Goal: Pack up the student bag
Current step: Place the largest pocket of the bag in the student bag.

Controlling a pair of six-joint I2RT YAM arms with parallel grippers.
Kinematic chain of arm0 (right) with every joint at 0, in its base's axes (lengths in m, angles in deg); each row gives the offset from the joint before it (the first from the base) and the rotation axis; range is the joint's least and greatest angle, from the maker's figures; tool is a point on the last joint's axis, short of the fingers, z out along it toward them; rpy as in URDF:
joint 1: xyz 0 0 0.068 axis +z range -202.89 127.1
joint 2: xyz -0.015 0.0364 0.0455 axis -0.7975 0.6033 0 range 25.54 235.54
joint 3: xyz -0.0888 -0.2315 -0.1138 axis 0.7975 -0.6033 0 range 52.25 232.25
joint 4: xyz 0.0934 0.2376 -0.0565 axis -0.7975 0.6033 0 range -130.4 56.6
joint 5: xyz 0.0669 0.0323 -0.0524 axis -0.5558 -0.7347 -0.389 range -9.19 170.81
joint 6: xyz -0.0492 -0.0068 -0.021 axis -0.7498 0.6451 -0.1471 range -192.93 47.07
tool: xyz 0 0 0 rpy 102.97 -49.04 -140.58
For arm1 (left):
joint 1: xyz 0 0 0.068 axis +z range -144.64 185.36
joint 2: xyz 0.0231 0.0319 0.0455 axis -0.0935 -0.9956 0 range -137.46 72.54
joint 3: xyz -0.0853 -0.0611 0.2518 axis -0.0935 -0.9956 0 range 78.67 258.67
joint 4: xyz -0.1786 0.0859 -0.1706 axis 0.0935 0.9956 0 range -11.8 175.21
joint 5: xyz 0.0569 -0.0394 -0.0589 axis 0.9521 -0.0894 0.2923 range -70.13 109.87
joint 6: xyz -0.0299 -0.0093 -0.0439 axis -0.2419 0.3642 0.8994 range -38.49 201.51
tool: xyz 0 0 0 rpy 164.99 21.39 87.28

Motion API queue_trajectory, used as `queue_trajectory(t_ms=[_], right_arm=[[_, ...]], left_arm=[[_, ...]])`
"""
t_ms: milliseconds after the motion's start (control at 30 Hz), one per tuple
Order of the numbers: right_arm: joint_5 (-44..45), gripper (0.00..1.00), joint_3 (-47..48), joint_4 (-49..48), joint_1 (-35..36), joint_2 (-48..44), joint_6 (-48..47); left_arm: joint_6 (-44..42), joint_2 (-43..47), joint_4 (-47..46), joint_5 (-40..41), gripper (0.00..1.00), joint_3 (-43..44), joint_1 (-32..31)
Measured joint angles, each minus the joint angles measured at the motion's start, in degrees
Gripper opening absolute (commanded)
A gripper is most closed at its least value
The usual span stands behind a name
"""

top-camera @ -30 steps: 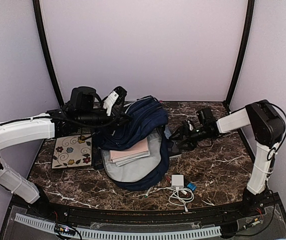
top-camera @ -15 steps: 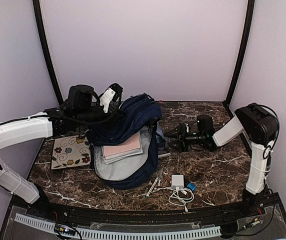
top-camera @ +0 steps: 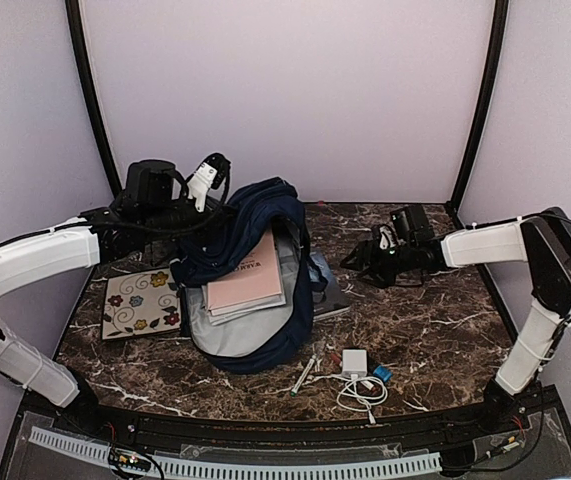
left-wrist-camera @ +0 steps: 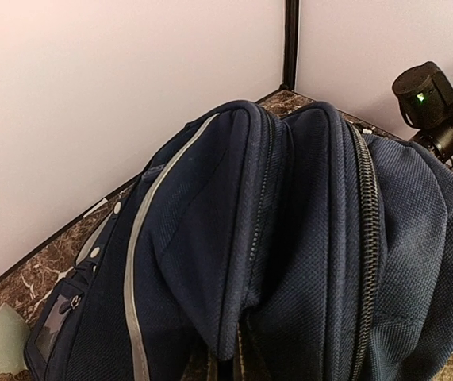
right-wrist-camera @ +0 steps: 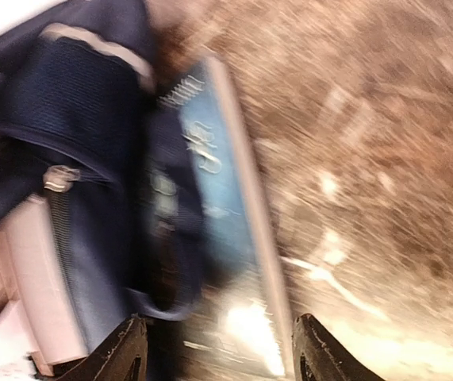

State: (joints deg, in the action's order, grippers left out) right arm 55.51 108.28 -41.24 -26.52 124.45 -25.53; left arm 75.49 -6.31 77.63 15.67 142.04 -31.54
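- While the left gripper (top-camera: 210, 185) props it open from above, we see in the top view the student bag (top-camera: 250, 230) lying left of centre on the table (top-camera: 425, 320). Its grey lining shows and a stack of pink books (top-camera: 245, 285) is already inside, so we judge the packing partly done.
- Outside it lie a blue book (top-camera: 327, 290) touching its right side, a floral mat (top-camera: 143, 303) just to its left, and a pen (top-camera: 303, 375) and white charger (top-camera: 355, 361) with cable near its front edge. We take these to be left to pack.
- The right gripper (top-camera: 363, 260) hovers just right of the blue book, apart from the bag, carrying nothing.
- From the left wrist we see mostly navy folds and zips of the student bag (left-wrist-camera: 289, 238) gathering toward the lens. The fingertips show at the bottom edge of the frame, and we judge them clamped on its upper fabric.
- From the right wrist, blurred, the fingertips (right-wrist-camera: 127, 353) stand apart with nothing between. They are aimed at the blue book (right-wrist-camera: 218, 198) beside the student bag (right-wrist-camera: 67, 103) and pink books (right-wrist-camera: 28, 270).
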Motion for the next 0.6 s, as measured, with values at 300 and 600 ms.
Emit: queue_trajectory(t_ms=[300, 600], right_arm=[[5.99, 0.64, 8.68, 14.21, 2.67, 9.07, -8.74], [15.17, 0.63, 22.60, 28.37, 6.99, 14.49, -16.37]], left_arm=[[-0.04, 2.91, -0.24, -2.93, 0.38, -1.92, 0.17], [-4.42, 8.00, -1.46, -3.93, 0.51, -1.90, -6.38]])
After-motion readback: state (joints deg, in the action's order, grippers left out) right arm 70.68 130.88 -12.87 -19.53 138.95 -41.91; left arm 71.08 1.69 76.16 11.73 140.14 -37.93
